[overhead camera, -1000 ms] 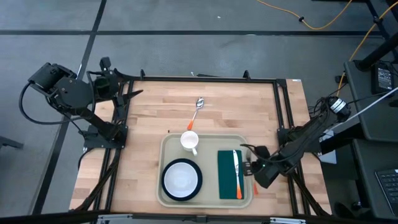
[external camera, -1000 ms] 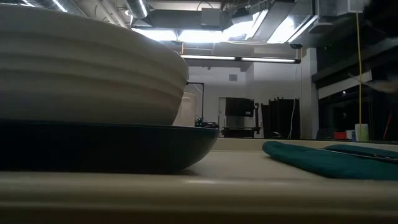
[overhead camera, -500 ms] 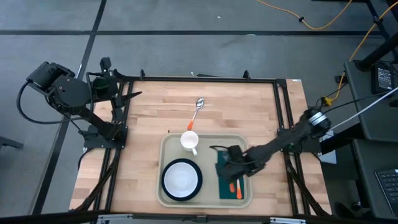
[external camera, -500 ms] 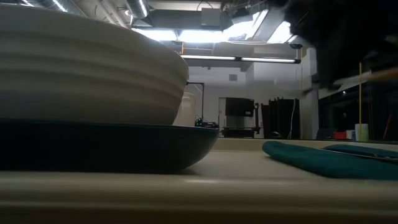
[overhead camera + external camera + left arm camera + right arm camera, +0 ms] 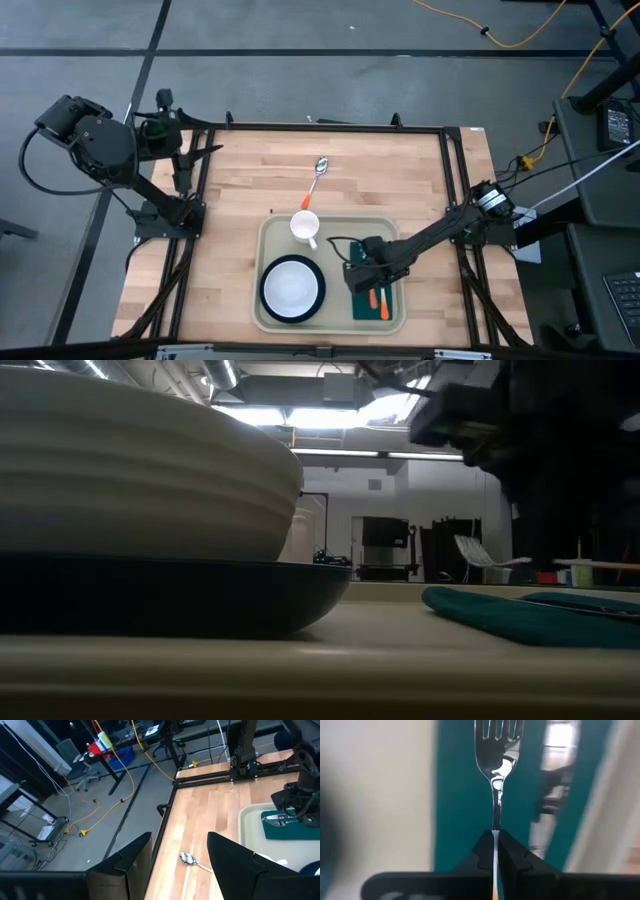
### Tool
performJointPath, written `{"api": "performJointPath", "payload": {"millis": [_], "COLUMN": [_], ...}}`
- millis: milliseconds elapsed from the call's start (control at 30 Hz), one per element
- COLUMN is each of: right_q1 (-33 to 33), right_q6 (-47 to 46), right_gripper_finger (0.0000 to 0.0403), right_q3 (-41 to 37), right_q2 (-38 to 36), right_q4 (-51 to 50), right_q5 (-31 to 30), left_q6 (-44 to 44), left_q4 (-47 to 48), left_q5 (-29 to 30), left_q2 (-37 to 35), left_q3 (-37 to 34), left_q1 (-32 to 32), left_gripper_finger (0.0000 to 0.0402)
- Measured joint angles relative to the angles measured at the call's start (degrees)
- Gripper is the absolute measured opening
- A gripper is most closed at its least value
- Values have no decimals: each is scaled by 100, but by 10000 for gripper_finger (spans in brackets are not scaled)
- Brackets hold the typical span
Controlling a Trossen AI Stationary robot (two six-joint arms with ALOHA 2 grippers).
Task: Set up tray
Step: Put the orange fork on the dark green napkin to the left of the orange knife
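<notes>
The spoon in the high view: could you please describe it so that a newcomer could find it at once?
On the wooden table, look just beyond the far rim of the beige tray, past the white cup. The spoon lies alone on bare wood, orange handle toward the tray, the only cutlery lying off the green napkin.

no legible text, labels, brands or numbers anywhere
</notes>
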State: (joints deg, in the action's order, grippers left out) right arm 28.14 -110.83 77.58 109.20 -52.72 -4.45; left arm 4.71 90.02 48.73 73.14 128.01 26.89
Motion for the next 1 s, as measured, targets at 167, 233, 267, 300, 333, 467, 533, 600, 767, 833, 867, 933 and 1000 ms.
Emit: {"api": "performJointPath", "payload": {"millis": [167,233,267,300,333,467,533,600,767,833,867,933,1000], "right_q1": [0,20,22,22,23,36,54,61,104,134,158,181,209], "right_q6": [0,-19,-21,-21,-27,-187,-274,-291,-370,-449,-459,-462,-462], "right_gripper_finger": [8,8,8,8,8,8,8,8,8,8,8,8,8], "right_q3": [0,-2,-2,-2,-2,-2,-2,-2,-2,-2,-2,-4,-6], "right_q2": [-2,-2,-2,0,-1,-2,-2,-2,-1,43,83,176,237], "right_q4": [-444,-416,-363,-308,-258,-154,-152,-152,-97,-55,-37,56,202], "right_q5": [317,317,321,321,327,334,321,319,316,306,308,327,435], "left_q6": [-20,-52,-83,-99,-101,-101,-101,-101,-103,-103,-103,-103,-103], "left_q4": [0,0,0,0,0,0,0,0,0,0,0,0,0], "left_q5": [0,0,0,0,0,0,0,0,0,0,0,0,0], "left_q2": [-23,-24,-24,-24,-24,-24,-24,-24,-22,-24,-22,-22,-19], "left_q3": [1,0,1,0,0,0,1,0,0,2,0,0,0], "left_q1": [-1,-1,-2,-1,0,-2,-1,-1,-2,-2,-1,-2,-2], "left_gripper_finger": [187,187,187,187,187,187,187,187,187,187,187,187,187]}}
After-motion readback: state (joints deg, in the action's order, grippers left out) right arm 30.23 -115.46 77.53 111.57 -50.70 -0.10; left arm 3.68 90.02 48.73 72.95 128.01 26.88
